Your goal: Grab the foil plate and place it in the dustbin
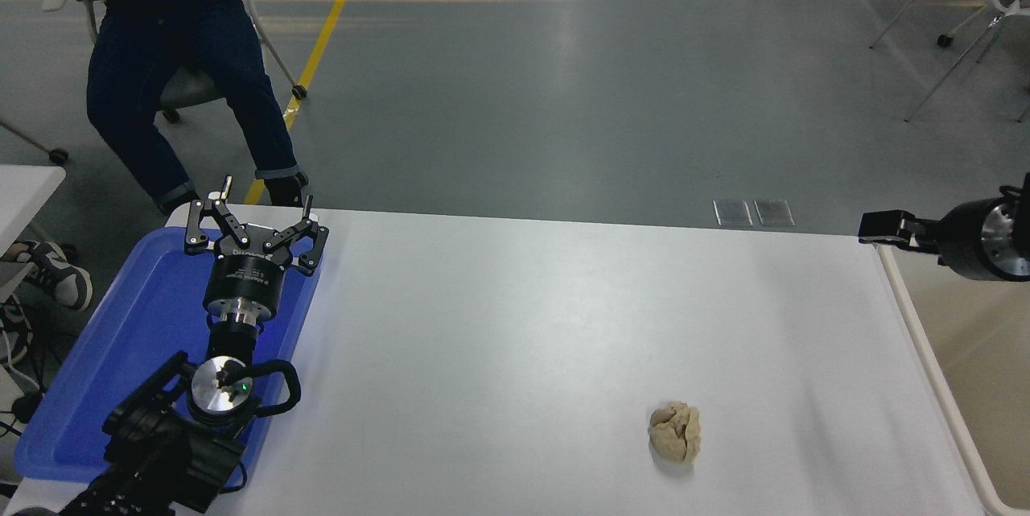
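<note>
At the right edge, above the thick cream rim of the large pale beige plastic dustbin [925,355], the right gripper [873,226] is seen side-on; whether its jaws are parted cannot be told, and nothing is seen held. No foil plate is visible, so placement is judged done. The parked left gripper [259,214] is held spread over the flat blue tray [121,355].

Left arm: a black two-fingered linkage gripper [256,220] sat on a black cylindrical wrist housing with small white lettering, above a polished silver collar. A round silver joint cap [220,387] carried a green indicator light, flanked by a looped black cable. Right arm: a black gripper [885,226] joined a black cylinder with a silver end face.
</note>
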`<state>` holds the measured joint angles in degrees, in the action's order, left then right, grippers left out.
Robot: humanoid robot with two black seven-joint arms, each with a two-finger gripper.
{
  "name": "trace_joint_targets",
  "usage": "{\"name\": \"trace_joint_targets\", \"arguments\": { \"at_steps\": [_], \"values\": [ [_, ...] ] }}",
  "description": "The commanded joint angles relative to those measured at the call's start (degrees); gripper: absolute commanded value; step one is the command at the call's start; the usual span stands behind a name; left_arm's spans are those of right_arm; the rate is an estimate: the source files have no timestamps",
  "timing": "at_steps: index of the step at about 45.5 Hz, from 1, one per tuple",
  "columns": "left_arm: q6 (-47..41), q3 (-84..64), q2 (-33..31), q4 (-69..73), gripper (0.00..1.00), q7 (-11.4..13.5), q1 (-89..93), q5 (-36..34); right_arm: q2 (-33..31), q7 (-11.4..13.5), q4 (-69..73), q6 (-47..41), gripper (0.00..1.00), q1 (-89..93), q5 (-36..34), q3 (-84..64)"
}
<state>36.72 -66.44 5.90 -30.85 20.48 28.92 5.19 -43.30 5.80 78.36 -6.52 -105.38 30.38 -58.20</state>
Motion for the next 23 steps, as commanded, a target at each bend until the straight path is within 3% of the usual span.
{"name": "trace_joint_targets", "arguments": {
  "at_steps": [1,23],
  "values": [
    [0.02,0.0,-0.01,0.0,1.0,0.0,0.0,0.0,7.17,-0.18,5.74,-1.82,1.0,-9.93,-5.23,-7.19],
    [0.02,0.0,0.07,0.0,1.0,0.0,0.0,0.0,17.19,-0.36,12.25,-11.83,1.0,-17.22,-16.4,-6.14]
  ]
}}
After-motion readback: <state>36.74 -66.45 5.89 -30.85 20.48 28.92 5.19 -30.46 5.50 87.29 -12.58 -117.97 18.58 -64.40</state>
